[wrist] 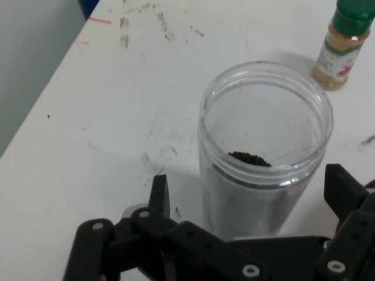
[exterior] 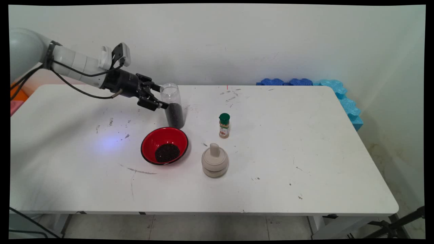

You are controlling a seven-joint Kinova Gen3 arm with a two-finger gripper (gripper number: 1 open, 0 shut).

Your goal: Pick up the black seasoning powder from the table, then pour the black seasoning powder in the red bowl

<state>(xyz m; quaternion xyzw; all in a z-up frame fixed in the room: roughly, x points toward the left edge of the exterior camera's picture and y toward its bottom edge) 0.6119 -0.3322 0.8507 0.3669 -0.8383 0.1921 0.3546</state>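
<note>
Clear jar [wrist: 265,158] stands between parted jaws.

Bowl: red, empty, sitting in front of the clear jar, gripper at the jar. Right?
Not quite. The bowl isn't empty: the main view shows a dark heap of granules in it. The rest holds: it is red and sits in front of the clear jar, with the gripper at the jar, one of the fingers on each side.

Robot lab, bare white table [exterior: 305,152], plain wall, blue foam pads [exterior: 339,91], tripod leg [exterior: 396,225]
</note>
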